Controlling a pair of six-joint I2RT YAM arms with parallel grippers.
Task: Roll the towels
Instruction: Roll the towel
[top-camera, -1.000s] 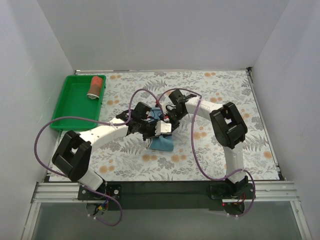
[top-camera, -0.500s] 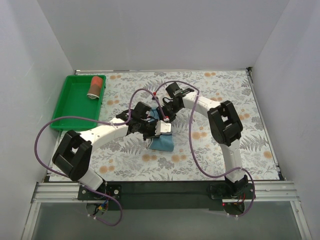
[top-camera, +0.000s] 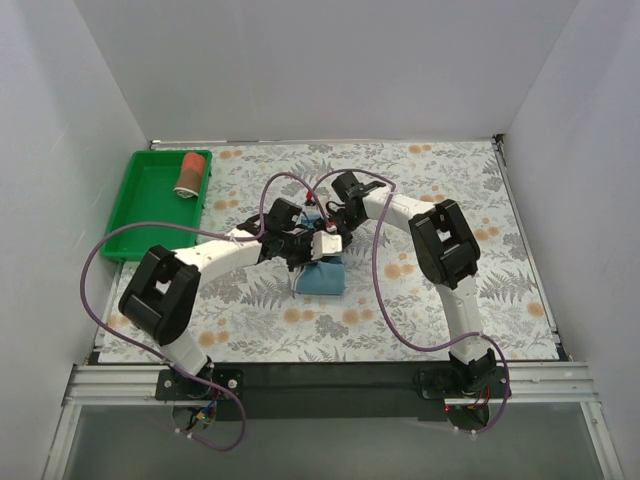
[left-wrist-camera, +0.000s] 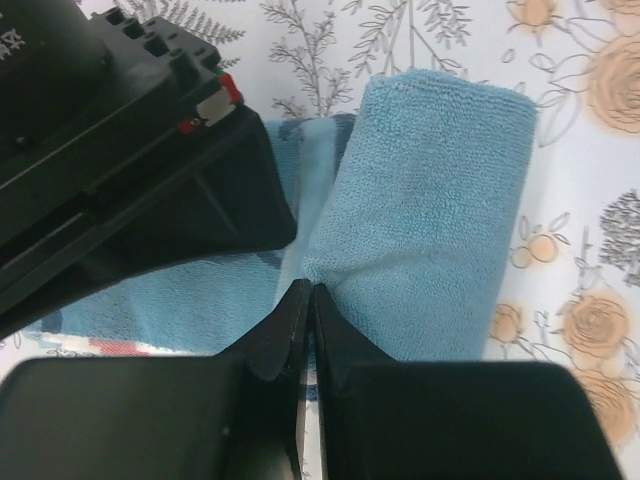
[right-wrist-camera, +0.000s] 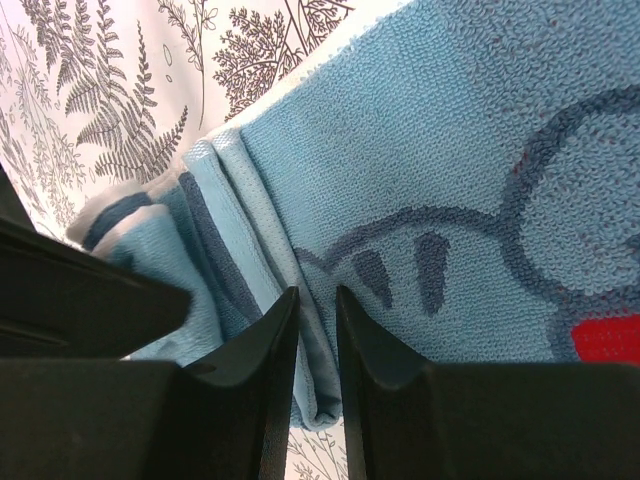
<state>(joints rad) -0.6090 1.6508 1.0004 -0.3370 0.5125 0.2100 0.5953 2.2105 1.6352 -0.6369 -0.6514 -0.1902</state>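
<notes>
**Red roll in tray, blue towel mid-bench between both jaws**

Container first: green tray (top-camera: 128, 215) sits at the far left corner of the bench (top-camera: 450, 190). One thing in it: the red towel (top-camera: 191, 173), rolled up short, lying against the tray's far right corner. Pale end faces the near side.

Blue towel (top-camera: 323, 279) is on the bench, about centre, well apart from the tray. The left wrist view shows it partly rolled, with a thick roll on one side and a flat strip with dark print trailing off beside it.

Left gripper (left-wrist-camera: 308, 292): jaws pressed together, tips right at the edge of the roll. I can't tell if any cloth is caught between them.
Right gripper (right-wrist-camera: 315, 295): jaws nearly together, pinching a folded edge of the blue towel.

Versus a second ago:
- red roll and tray haven't moved
- both wrists have moved slightly toward the far side
- left elbow has swung in toward the middle of the bench
- blue towel sits a bit further from the arm bases
</notes>
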